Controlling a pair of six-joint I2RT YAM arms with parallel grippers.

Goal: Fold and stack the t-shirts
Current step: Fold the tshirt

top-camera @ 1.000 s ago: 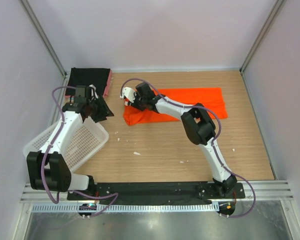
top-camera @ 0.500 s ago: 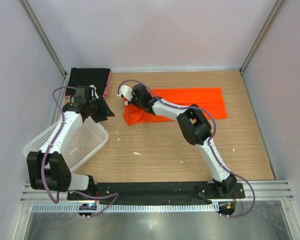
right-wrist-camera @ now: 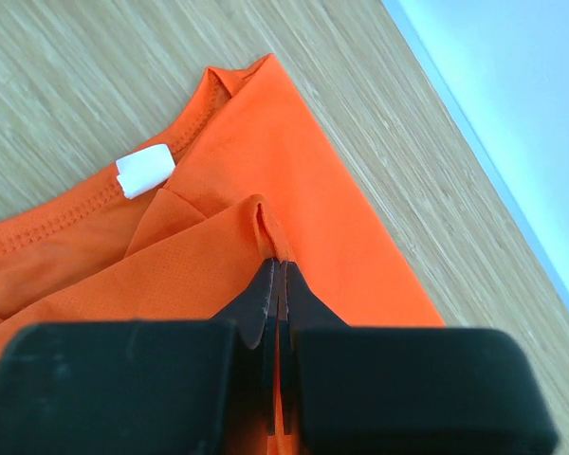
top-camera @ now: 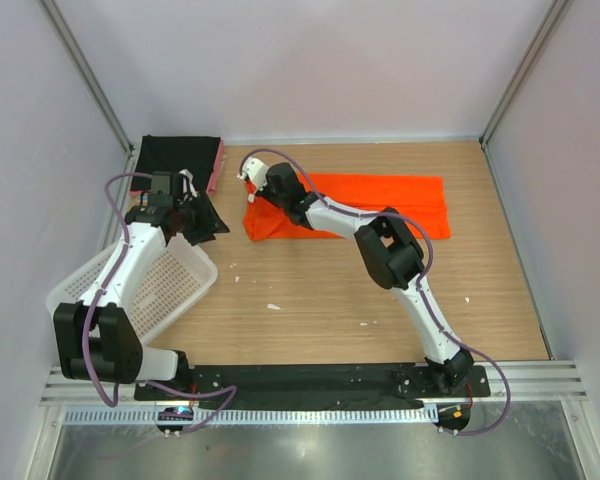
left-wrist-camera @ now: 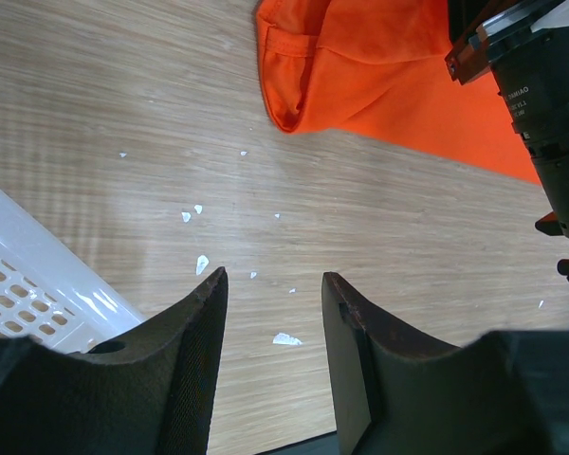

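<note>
Orange shirt (top-camera: 390, 200) lies spread on the table (top-camera: 320, 300), beyond the basket (top-camera: 202, 262) and to its right. My right pincer (right-wrist-camera: 278, 273) is clenched on a raised fold near the collar. My left pincer (left-wrist-camera: 270, 303) hangs just past the basket's far corner, jaws apart, gripping nothing. A folded black shirt (top-camera: 178, 153) sits beyond the basket.

Wooden table (top-camera: 380, 290): orange t-shirt (top-camera: 380, 190), folded t-shirt stack (top-camera: 175, 155), basket (top-camera: 170, 285).
</note>
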